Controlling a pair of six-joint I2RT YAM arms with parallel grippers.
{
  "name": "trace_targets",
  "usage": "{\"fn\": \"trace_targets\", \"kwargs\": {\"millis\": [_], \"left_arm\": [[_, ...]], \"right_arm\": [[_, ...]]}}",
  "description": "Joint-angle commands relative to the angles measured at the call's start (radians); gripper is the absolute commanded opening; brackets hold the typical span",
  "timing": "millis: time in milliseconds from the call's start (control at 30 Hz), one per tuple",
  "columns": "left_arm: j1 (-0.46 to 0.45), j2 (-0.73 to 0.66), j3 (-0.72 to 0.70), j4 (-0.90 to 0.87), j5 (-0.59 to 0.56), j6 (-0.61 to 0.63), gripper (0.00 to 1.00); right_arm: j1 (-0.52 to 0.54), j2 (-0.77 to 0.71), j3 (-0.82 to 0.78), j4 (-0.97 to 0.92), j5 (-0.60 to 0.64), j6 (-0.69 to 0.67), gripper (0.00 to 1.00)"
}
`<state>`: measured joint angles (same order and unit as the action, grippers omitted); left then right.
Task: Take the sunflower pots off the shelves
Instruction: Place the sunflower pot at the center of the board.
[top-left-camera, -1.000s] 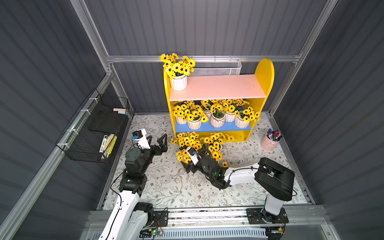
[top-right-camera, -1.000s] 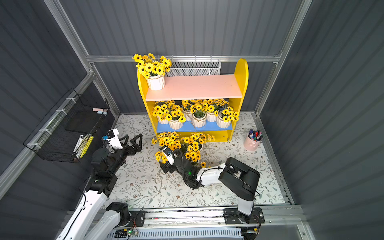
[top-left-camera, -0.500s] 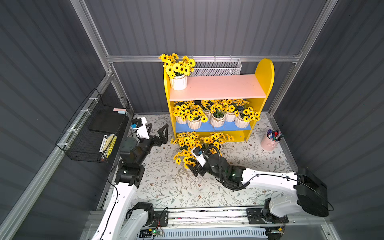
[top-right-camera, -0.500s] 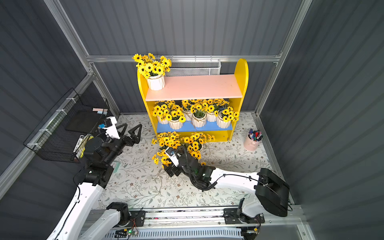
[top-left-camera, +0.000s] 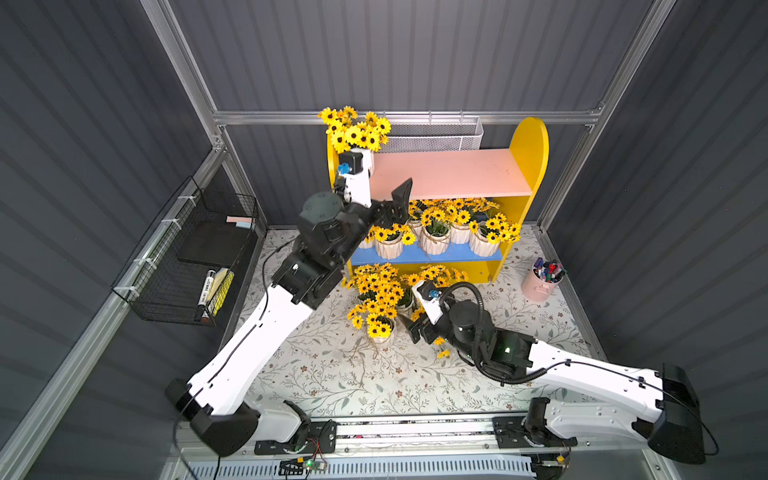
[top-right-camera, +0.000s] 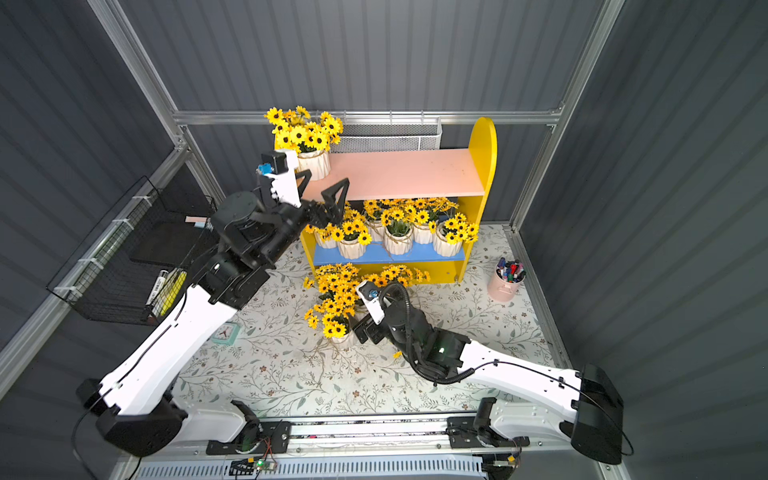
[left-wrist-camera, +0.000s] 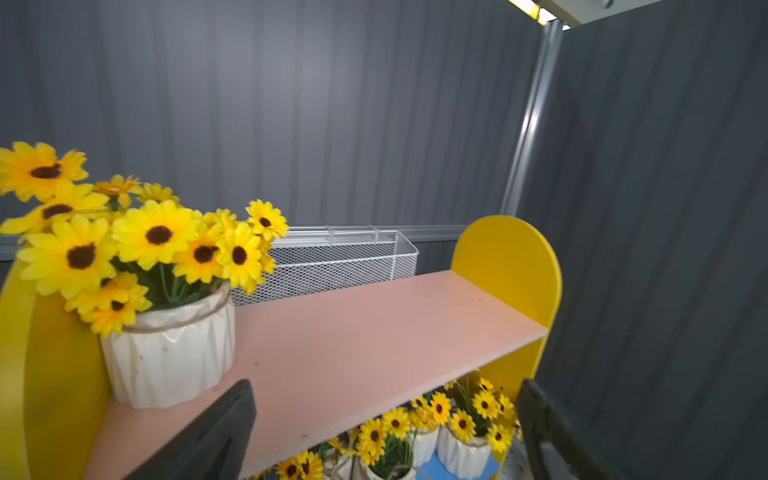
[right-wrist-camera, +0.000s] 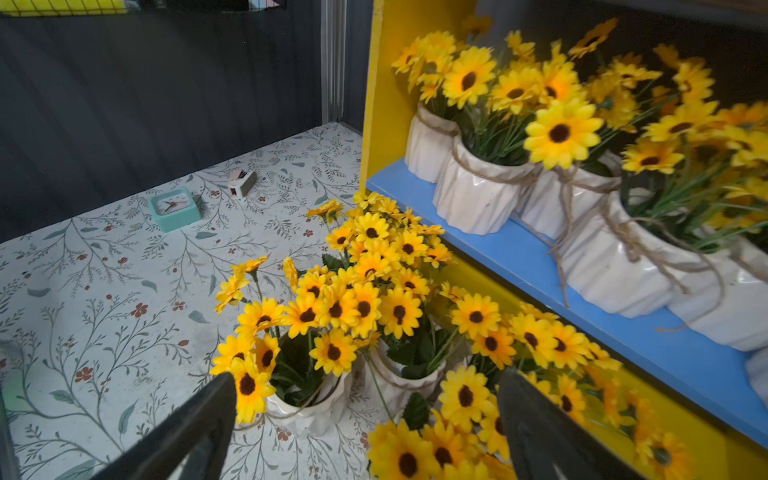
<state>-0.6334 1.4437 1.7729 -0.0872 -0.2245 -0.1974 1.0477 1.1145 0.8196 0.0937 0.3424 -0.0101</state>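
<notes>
the shelves (top-left-camera: 530, 145) stand against the back wall on a flowered mat (top-left-camera: 332, 374). they have 2 yellow round-topped side panels, a pink board (top-right-camera: 399, 174) above and a blue board (top-left-camera: 453, 255) below.

1 pot (left-wrist-camera: 170, 353) stands at the left end of the pink board, close against the yellow panel. it is white and ribbed, with twine tied round the rim. a full bunch of yellow flowers with dark centres spreads over its green leaves.

a row of pots (top-left-camera: 434, 241) of the same kind crowds the blue board. they are packed so that they touch, and their flowers run together under the pink board.

more floor pots (right-wrist-camera: 311, 407) stand upright on the mat just in front of the shelves, with their flowers mingled. i cannot tell how many there are.

the left gripper (top-right-camera: 322, 187) hangs high at the front edge of the pink board, near the pot there but not touching it. its jaws are spread wide and hold nothing. in the left wrist view both black fingers (left-wrist-camera: 208, 432) end short of the pot.

the right gripper (right-wrist-camera: 365, 378) is well above the mat beside the floor pots, with its jaws wide apart and nothing between them. the flowers and pot rims lie just beyond its fingertips.

a white mesh basket (top-left-camera: 432, 137) hangs on the wall behind the shelves. a pink cup (top-left-camera: 540, 284) of pens stands on the mat to their right, and a teal clock (right-wrist-camera: 174, 208) lies on the mat to their left.
</notes>
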Motion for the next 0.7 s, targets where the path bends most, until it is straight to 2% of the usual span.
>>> {"fn": "trace_targets", "kwargs": {"millis": [0, 100, 267, 533, 667], "left_arm": [[-0.003, 0.127, 0.168, -0.165, -0.236, 0.021, 0.99], [-0.005, 0.214, 0.261, -0.188, -0.306, 0.031, 1.00], [-0.005, 0.291, 0.304, -0.152, -0.438, 0.058, 0.99], [-0.003, 0.328, 0.217, 0.010, -0.650, 0.081, 1.00], [0.016, 0.346, 0.192, 0.079, -0.693, 0.110, 0.99]], "right_arm": [[-0.029, -0.046, 0.006, -0.020, 0.016, 0.010, 0.99], [-0.069, -0.063, 0.004, -0.022, -0.005, 0.013, 0.99], [-0.112, -0.077, 0.009, -0.015, -0.043, 0.018, 0.99], [-0.159, -0.082, 0.003, -0.005, -0.101, 0.033, 0.99], [-0.181, -0.091, 0.012, -0.026, -0.127, 0.041, 0.99]]}}
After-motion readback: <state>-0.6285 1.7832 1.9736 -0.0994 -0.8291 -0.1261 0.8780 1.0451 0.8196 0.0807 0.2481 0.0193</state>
